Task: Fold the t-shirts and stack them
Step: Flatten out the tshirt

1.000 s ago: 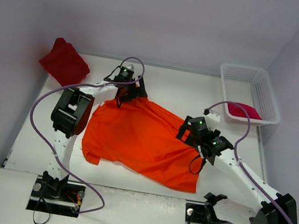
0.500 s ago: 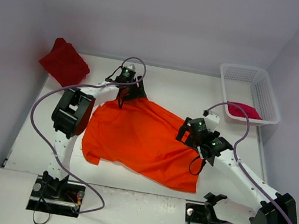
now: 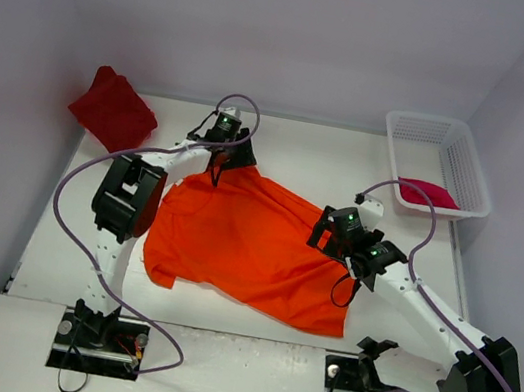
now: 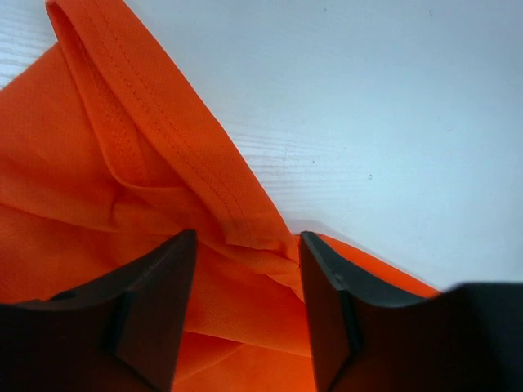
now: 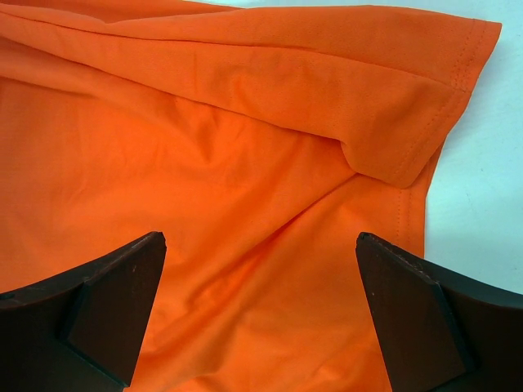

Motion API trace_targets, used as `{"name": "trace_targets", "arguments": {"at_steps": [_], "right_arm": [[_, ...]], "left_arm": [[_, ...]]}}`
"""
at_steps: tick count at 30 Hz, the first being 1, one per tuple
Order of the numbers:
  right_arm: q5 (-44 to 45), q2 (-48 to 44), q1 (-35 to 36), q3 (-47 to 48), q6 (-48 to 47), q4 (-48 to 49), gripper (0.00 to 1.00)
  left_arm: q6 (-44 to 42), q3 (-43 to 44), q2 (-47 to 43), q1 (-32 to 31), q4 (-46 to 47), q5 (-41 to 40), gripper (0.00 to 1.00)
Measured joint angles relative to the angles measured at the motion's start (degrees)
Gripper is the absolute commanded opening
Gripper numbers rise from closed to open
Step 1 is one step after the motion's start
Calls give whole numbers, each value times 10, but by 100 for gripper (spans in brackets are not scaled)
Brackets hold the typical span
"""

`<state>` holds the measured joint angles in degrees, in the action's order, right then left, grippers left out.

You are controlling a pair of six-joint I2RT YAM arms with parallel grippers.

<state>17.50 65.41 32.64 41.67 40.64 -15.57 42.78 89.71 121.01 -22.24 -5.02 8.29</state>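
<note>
orange t-shirt (image 3: 243,244) lies spread but rumpled across the middle of the white table (image 3: 320,156), reaching from the left-centre down toward the near edge on the right. left gripper (image 3: 228,158) sits at the shirt's far edge, tips down on the cloth. in the left wrist view its two dark fingers (image 4: 155,302) stand partly apart with a stitched hem fold (image 4: 163,122) running between them. cloth fills the gap, and i cannot tell whether they press it or only straddle it. bare table shows beyond the fold. right gripper (image 3: 324,235) is over the shirt's right side, jaws spread wide and holding nothing. the right wrist view shows wrinkled orange fabric between the fingers and a short sleeve (image 5: 425,98) with a double-stitched hem at upper right, table just past it. dark red t-shirt (image 3: 113,109) sits bunched at the far left corner, leaning on the left wall, well apart from the orange one. crimson-pink t-shirt (image 3: 427,194) lies crumpled inside the white mesh basket (image 3: 469,172) at the far right corner. purple cables loop off both arms.
</note>
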Motion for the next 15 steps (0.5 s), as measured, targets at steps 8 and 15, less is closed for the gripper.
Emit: {"name": "trace_targets", "arguments": {"at_steps": [8, 15], "right_arm": [[0, 0, 0, 0, 0, 0, 99], [0, 0, 0, 0, 0, 1, 99]], "left_arm": [[-6, 12, 13, 0, -2, -8, 25], [-10, 14, 24, -2, -11, -13, 4]]}}
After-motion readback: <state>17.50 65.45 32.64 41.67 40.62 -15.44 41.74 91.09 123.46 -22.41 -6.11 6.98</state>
